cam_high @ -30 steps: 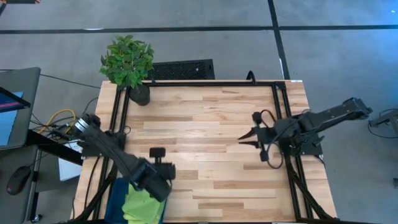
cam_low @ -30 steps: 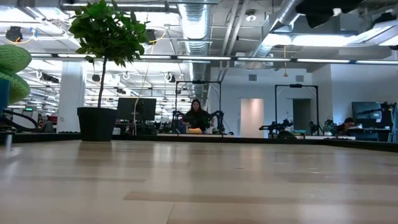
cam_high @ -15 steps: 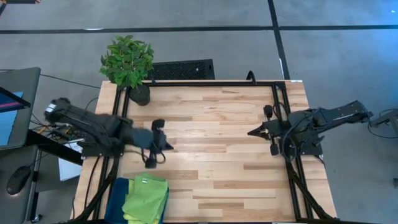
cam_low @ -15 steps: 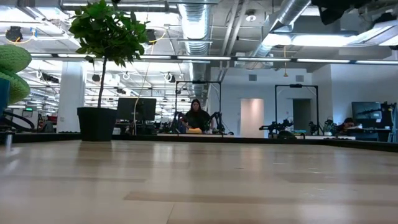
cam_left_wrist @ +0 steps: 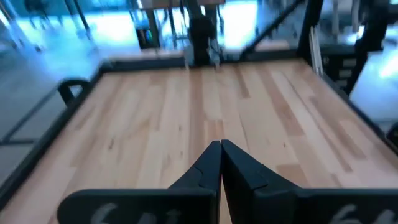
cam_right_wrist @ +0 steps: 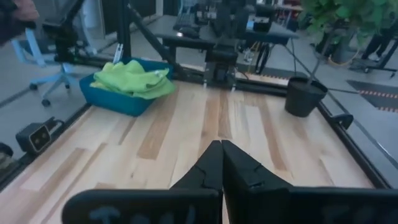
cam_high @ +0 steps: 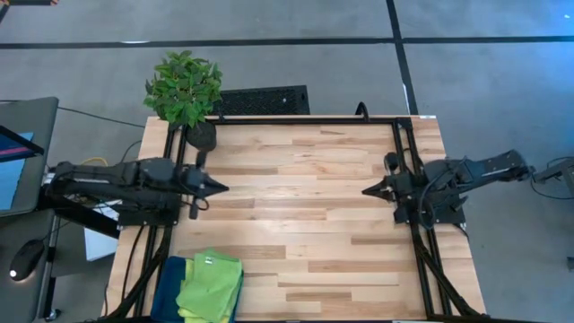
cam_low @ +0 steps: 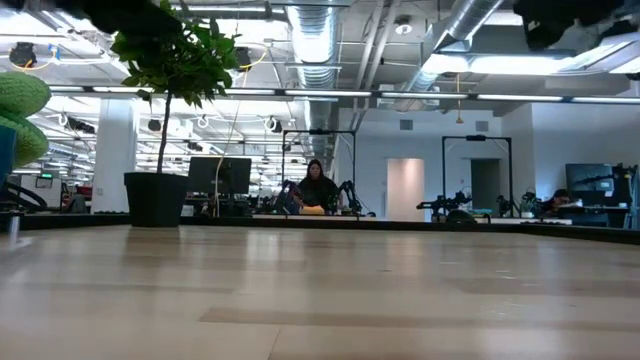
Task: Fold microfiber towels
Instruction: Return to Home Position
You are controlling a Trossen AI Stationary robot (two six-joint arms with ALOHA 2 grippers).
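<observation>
Left gripper (cam_high: 219,187) sits at the left edge of the table (cam_high: 305,179), fingers pressed together and empty. Right gripper (cam_high: 365,190) faces it from the right edge, likewise closed on nothing. Microfiber towels (cam_high: 212,284) are heaped in the teal tray (cam_high: 167,280) on the left arm's side (lime green on top, lower layers hidden). Potted plant (cam_high: 184,88) stands at the far corner of the same side.

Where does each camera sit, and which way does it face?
High: overhead, looking straight down on the table; left gripper and right gripper both show.
Low: table height, level toward the room; arm bits at top.
Left wrist: across the table, past its own shut fingers.
Right wrist: past its shut fingers toward the towels.
High and right wrist share the plant.
</observation>
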